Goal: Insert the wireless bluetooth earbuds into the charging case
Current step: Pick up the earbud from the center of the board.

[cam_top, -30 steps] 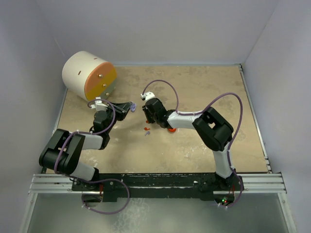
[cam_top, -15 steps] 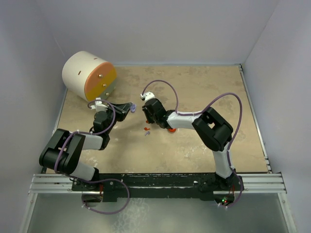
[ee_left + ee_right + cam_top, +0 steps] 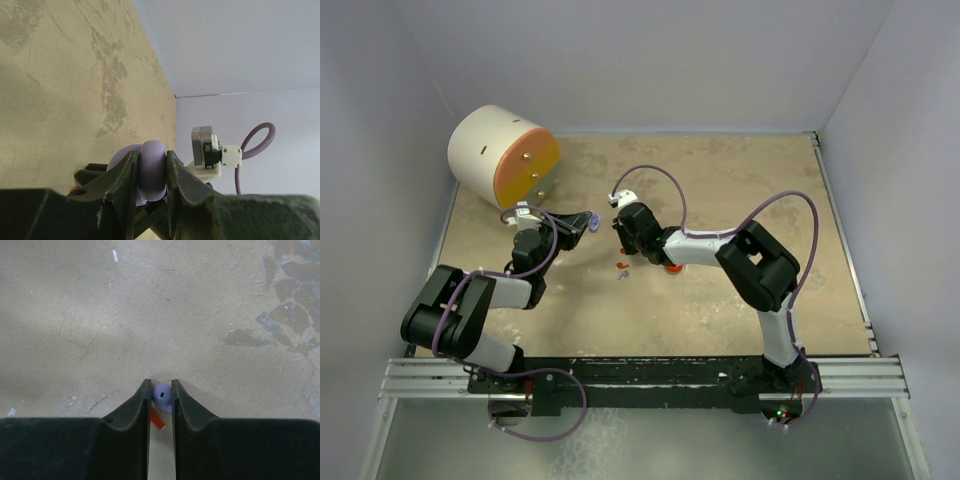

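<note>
Two grips held: left gripper [image 3: 151, 165] clamped lavender case [image 3: 153, 175]; right gripper [image 3: 161, 389] pinched lavender earbud [image 3: 161, 394] at tips; bud could squirt out, knocking adjacent red earbud [image 3: 158, 422].

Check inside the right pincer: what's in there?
A lavender earbud sits pinched at the tip of the right pincer. A red earbud lies further back in the gap, partly hidden by a finger.

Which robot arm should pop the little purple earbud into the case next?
Right, probably. The right end effector already pinches the lavender earbud between its tips. The left end effector is busy clamping the lavender case, so it can only hold that steady.
</note>
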You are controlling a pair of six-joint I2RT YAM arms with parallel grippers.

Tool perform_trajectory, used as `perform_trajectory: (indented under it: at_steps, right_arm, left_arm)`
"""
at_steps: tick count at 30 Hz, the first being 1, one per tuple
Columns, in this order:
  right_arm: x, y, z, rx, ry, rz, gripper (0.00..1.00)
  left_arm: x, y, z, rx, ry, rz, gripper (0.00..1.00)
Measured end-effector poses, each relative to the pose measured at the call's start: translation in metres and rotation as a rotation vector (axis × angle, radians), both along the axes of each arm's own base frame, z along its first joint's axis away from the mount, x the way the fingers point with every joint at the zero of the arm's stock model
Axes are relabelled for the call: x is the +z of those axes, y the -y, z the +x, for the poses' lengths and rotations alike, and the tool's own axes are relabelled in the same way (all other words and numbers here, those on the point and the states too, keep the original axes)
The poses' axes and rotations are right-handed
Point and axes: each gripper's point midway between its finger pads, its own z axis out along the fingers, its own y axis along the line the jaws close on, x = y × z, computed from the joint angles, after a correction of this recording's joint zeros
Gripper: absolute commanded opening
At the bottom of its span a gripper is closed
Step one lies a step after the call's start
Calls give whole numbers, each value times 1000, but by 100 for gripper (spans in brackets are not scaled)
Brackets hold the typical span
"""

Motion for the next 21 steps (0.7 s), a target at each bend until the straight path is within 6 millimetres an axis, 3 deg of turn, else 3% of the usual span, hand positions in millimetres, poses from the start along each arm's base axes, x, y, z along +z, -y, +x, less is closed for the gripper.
perform_trajectory:
  at_steps: [5, 8, 13, 17, 21]
  right_arm:
    - [4, -7, -7, 47, -25, 35, 7]
    - [19, -8, -10, 70, -23, 74, 5]
    - [78, -7, -4, 102, 55, 219, 2]
    - [125, 11, 6, 104, 139, 360, 0]
    - [151, 32, 11, 101, 204, 468, 0]
  left_arm:
    - [-1, 0, 0, -1, -6, -4, 0]
    - [-1, 1, 0, -3, -4, -15, 0]
    - [1, 2, 1, -5, -4, -38, 0]
    - [3, 2, 1, -3, -5, -58, 0]
    - [3, 3, 5, 0, -6, -85, 0]
